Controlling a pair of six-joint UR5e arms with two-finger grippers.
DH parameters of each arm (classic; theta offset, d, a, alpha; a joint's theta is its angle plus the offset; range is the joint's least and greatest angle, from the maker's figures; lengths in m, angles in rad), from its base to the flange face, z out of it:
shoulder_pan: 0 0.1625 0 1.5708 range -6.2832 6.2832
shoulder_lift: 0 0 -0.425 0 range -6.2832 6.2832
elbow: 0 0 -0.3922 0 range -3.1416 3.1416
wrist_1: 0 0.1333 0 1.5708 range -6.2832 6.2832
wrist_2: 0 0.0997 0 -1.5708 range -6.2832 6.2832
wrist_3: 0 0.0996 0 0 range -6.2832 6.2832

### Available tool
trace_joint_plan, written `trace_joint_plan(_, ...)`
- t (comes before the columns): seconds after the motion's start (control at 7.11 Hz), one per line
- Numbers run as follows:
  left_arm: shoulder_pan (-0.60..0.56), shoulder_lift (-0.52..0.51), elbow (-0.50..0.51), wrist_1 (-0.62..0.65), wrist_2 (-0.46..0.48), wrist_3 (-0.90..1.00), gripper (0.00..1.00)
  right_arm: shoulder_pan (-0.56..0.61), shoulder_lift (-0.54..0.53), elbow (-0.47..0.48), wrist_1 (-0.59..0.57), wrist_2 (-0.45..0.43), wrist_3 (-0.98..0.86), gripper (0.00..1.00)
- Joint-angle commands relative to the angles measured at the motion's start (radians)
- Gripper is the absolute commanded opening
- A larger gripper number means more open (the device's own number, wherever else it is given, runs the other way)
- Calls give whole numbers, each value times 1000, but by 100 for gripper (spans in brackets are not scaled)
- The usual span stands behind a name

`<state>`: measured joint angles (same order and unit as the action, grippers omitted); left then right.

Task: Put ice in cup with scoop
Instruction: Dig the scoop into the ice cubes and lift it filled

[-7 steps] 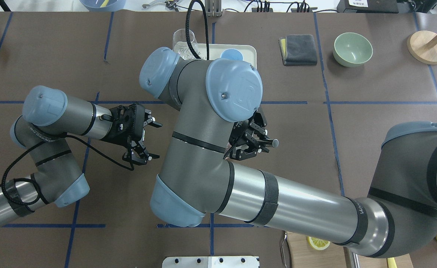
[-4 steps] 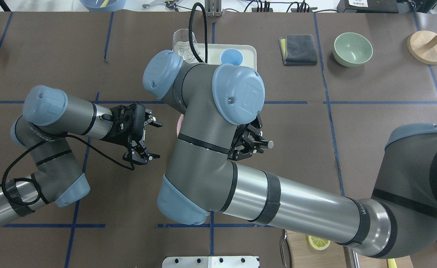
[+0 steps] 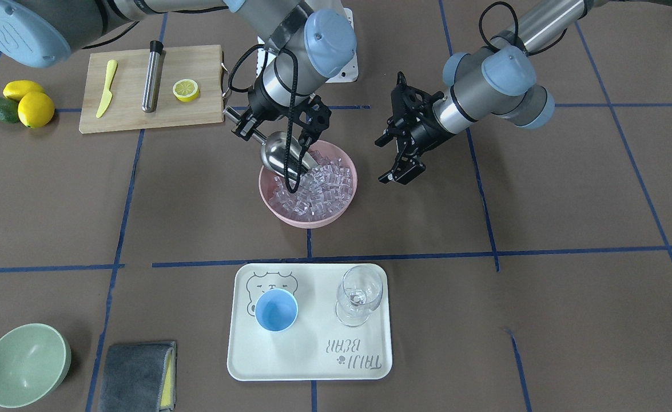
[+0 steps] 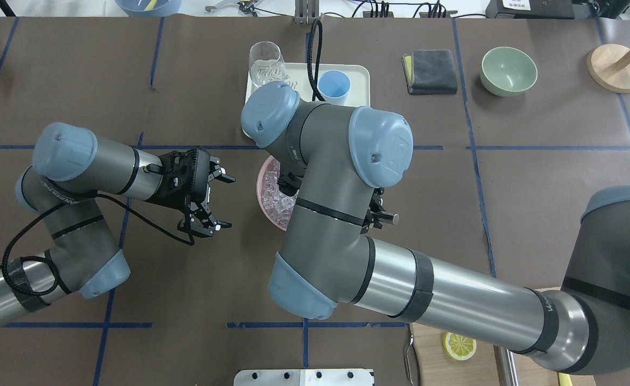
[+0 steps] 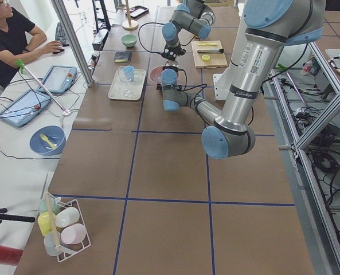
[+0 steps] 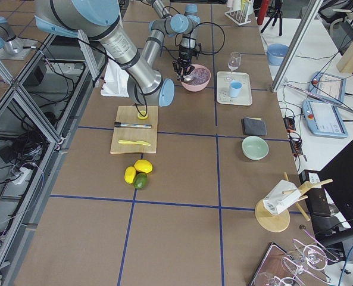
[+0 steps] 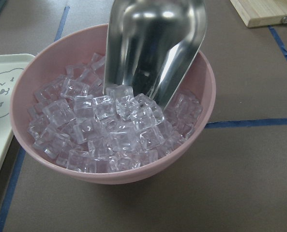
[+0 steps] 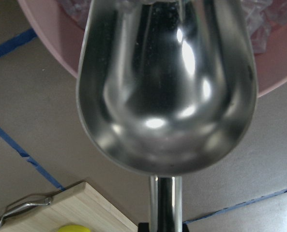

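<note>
My right gripper is shut on the thin handle of the steel scoop. The scoop tilts down into the pink bowl, its front lip touching the ice. In the left wrist view the scoop's trough is empty, with its edge against the cubes. The right wrist view shows the scoop's inside. My left gripper is open and empty beside the bowl. The light-blue cup stands empty on the white tray.
A clear stemmed glass stands on the tray next to the cup. A wooden board holds a yellow knife, a steel cylinder and a lemon half. A green bowl and a grey cloth lie off to one side of the tray.
My right arm's elbow and wrist have swung rightward in the overhead view, uncovering the pink bowl. The left arm has not moved.
</note>
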<state>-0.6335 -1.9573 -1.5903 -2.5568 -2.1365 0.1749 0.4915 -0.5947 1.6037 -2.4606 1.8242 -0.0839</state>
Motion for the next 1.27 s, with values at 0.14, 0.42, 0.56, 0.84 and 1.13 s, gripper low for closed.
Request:
trace_joint_plan(0.14,0,0,-2,0,1,-2,100,19,-40,12,78,44,7,0)
trace_joint_plan(0.42,0,0,-2,0,0,0,100,48,-63,12,156,75,7,0)
trace_joint_plan(0.56,0,-2,-3,1,1,-2,100,58,-88,13,202,114,25,0)
trace_joint_plan(0.84,0,0,-13,1,0,-2,100,59,-97,12,230,116,36,0)
trace_joint_plan(1.13,0,2,-17,3,0,-2,100,68,-105,12,249,141,38,0)
